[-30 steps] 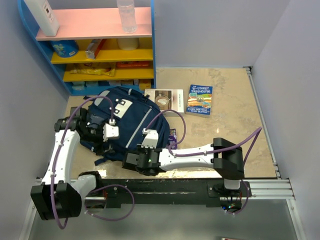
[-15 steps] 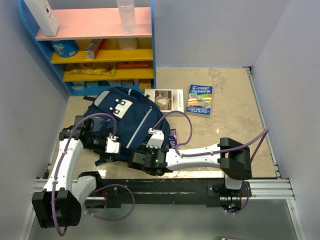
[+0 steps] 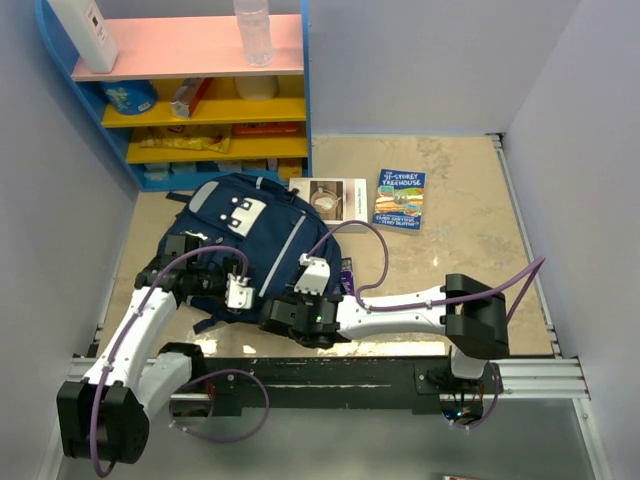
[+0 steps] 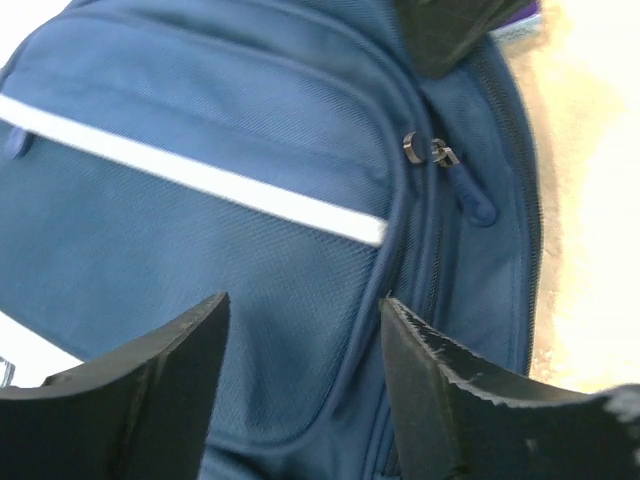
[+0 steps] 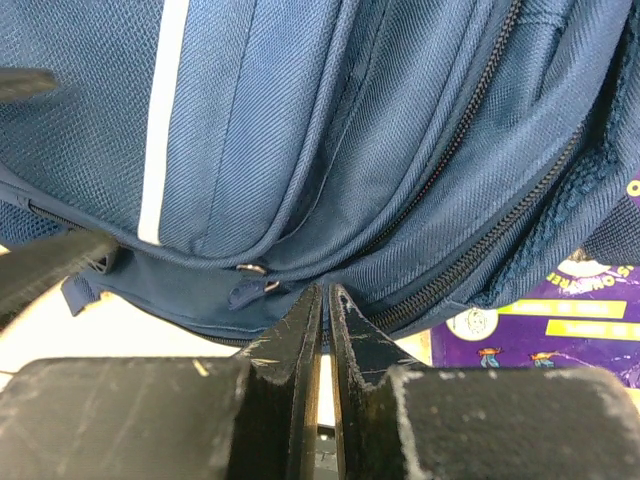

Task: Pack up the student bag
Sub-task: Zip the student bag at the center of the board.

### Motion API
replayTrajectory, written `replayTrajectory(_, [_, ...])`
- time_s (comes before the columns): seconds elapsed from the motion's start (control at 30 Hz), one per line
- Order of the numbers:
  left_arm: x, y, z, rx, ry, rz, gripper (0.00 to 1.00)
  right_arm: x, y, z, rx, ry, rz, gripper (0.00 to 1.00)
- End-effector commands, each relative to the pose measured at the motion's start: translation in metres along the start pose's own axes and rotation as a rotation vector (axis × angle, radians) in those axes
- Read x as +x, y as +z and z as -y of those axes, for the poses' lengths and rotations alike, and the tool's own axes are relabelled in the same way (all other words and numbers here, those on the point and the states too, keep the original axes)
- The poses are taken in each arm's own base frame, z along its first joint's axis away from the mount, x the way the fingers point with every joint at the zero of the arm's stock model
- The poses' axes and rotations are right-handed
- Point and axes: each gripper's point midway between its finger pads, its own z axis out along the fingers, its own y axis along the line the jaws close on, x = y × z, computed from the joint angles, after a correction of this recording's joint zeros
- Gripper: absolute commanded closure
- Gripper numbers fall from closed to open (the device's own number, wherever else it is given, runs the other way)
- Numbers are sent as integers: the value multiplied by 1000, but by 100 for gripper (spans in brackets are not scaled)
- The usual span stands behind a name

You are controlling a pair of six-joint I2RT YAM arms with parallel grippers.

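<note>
Nothing looks packed yet: the student bag (image 3: 245,240) lies zipped on the bench (image 3: 450,260) by the shelf (image 3: 306,90), the Treehouse book (image 3: 400,200) and a white book (image 3: 330,200) wait beside it, my left end effector (image 4: 305,305) hangs wide over its front, and my right end effector (image 5: 322,290) is almost closed at its near edge.

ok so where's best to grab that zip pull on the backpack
Probably the navy fabric pull tab below the metal slider, pinched across its narrow sides from straight above: it lies flat on the backpack, both edges exposed.
</note>
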Motion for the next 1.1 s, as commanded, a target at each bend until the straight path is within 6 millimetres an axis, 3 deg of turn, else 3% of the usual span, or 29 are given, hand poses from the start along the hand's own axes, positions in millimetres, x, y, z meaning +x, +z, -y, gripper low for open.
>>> replayTrajectory(0.0, [1, 7, -1, 24, 69, -11, 30, -21, -10, -11, -48, 53, 27, 89])
replayTrajectory(0.17, [6, 4, 4, 71, 72, -52, 24, -22, -9, -11, -57, 59, 24, 89])
replayTrajectory(0.23, [8, 3, -3, 31, 42, -67, 26, -21, -8, -12, -58, 51, 22, 89])
replayTrajectory(0.3, [5, 1, -23, -44, 72, -64, 30, -21, -7, -11, -57, 50, 19, 89])
replayTrajectory(0.4, [-6, -3, -49, -144, 44, -34, 52, -17, -4, -9, -58, 42, 7, 90])
replayTrajectory(0.5, [-18, -11, -76, -222, 14, -8, 87, -15, -3, -8, -56, 28, 0, 89])
replayTrajectory(0.57, [-24, -14, -84, -233, -10, 3, 99, -18, -5, -10, -64, 23, 6, 85])
replayTrajectory(0.7, [-46, -26, -98, -242, -86, 47, 100, -34, -13, -18, -94, 38, 45, 67])
replayTrajectory(0.9, [-69, -38, -97, -257, -89, 92, 100, -58, -22, -35, -132, 47, 112, 62])
replayTrajectory(1.07, [-64, -36, -88, -205, -111, 65, 100, -71, -23, -38, -92, -78, 175, 57])
